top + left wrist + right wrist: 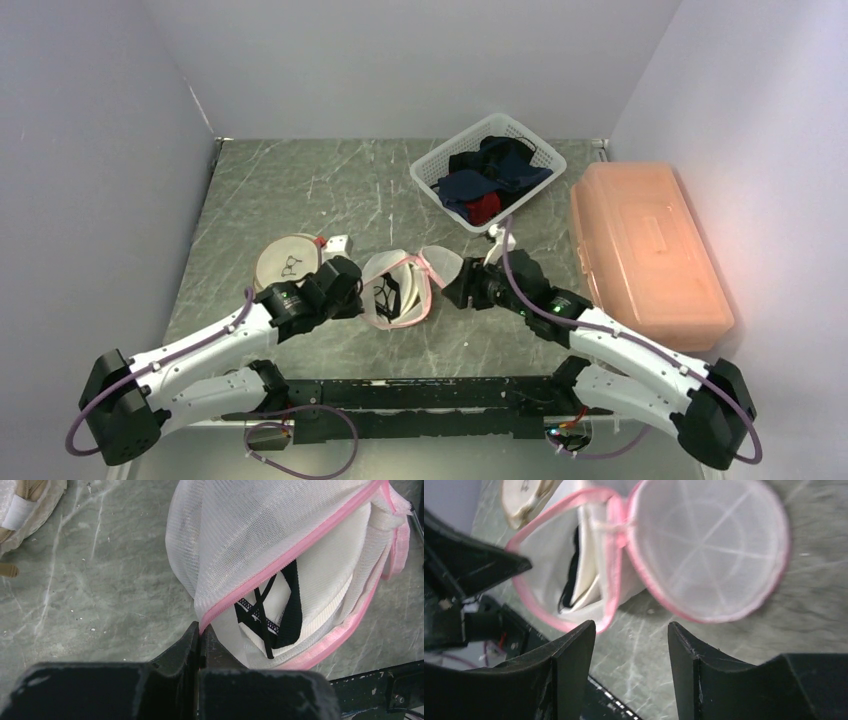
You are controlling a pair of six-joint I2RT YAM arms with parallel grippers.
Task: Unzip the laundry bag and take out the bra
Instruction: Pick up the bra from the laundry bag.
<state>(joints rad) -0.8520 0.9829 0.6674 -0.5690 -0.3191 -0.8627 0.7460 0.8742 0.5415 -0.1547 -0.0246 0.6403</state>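
Your left gripper [200,636] is pinched together on the near-left pink edge of the laundry bag [250,540], which lies unzipped mid-table, so hold it firm as an anchor. The right gripper [631,630] hangs with jaws apart just right of the mouth. Steer it left into the opening for the bra [295,610] inside, and catch the strap, not the mesh.

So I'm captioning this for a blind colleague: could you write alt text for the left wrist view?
The left gripper pinches the pink zip edge of a white mesh laundry bag lying unzipped on a grey marbled table. A bra with black straps shows inside.
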